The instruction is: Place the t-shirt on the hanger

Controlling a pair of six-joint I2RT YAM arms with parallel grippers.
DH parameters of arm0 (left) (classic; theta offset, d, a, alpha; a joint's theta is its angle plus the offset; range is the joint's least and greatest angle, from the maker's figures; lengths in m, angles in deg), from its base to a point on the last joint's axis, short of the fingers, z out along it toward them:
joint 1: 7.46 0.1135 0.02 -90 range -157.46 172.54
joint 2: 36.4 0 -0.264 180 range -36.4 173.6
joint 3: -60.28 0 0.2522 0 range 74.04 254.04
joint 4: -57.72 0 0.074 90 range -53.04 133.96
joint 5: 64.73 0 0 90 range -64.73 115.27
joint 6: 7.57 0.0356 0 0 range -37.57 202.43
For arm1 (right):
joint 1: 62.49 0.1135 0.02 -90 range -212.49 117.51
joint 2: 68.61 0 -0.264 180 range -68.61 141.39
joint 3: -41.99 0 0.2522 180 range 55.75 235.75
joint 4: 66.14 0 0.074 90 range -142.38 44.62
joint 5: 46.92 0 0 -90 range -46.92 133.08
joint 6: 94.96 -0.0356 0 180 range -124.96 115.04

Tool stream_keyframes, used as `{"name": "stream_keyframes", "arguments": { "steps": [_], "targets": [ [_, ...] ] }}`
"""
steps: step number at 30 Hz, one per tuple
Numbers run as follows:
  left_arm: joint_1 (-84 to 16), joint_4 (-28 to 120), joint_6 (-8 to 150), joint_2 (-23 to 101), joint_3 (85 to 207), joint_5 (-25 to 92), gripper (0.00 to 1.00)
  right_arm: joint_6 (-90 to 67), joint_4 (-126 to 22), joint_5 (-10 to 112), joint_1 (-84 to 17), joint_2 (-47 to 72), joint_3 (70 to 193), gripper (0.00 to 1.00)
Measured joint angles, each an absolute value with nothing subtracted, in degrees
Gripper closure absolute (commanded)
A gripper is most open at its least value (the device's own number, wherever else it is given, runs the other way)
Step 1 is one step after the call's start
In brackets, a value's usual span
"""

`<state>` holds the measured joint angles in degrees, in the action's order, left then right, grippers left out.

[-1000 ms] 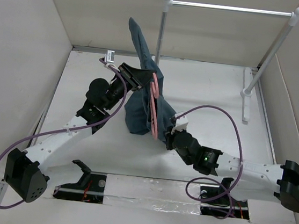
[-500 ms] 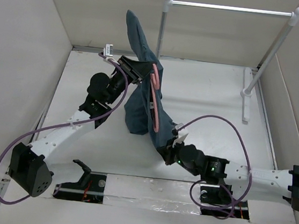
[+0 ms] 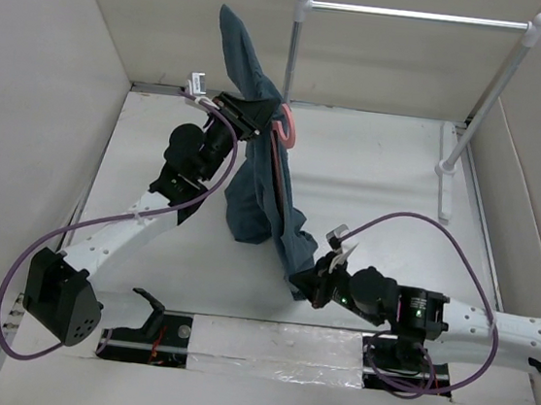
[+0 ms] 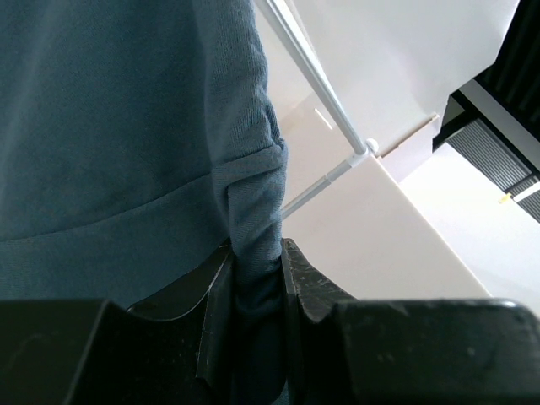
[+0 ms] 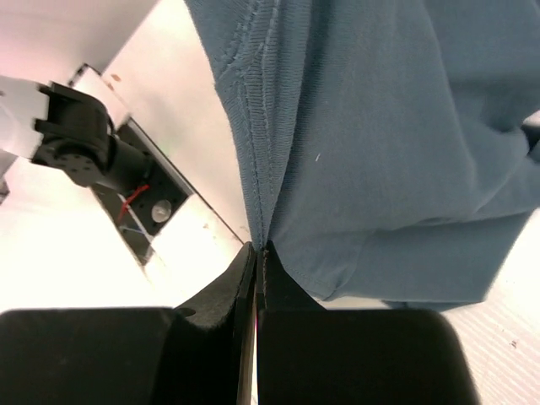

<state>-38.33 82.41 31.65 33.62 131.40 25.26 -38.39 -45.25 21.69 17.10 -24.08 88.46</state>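
The dark teal t-shirt (image 3: 261, 197) hangs stretched between both grippers, one end sticking up at the back wall. My left gripper (image 3: 254, 118) is raised and shut on a bunched fold of the t-shirt (image 4: 126, 126). Just to its right a curved piece of the pink hanger (image 3: 286, 131) shows; a thin strip of it also shows below, along the cloth's opening. My right gripper (image 3: 308, 285) is low near the table's front and shut on the t-shirt's seamed edge (image 5: 261, 228). The cloth (image 5: 380, 126) fills the upper right of the right wrist view.
A white-and-silver rail (image 3: 419, 15) on white posts stands at the back right, with its foot (image 3: 446, 183) on the table. It also crosses the left wrist view as a thin rail (image 4: 308, 63). White walls close in on three sides. A black bracket (image 3: 149, 308) sits in the front slot.
My right gripper has pulled the t-shirt's edge toward the table's front, drawing the cloth out long. The left gripper shifted slightly back and up. Less of the hanger shows now.
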Motion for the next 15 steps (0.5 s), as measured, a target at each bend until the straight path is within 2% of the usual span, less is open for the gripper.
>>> {"name": "stream_keyframes", "arguments": {
  "steps": [9,15],
  "targets": [
    [-37.67,86.04,32.30,34.84,130.05,25.89,1.00,-34.19,-35.52,20.99,17.19,-22.11,104.64,1.00],
    [-37.32,88.47,27.21,34.31,124.45,31.47,1.00,-30.08,-37.07,20.07,15.04,-15.40,113.14,1.00]
  ]
}}
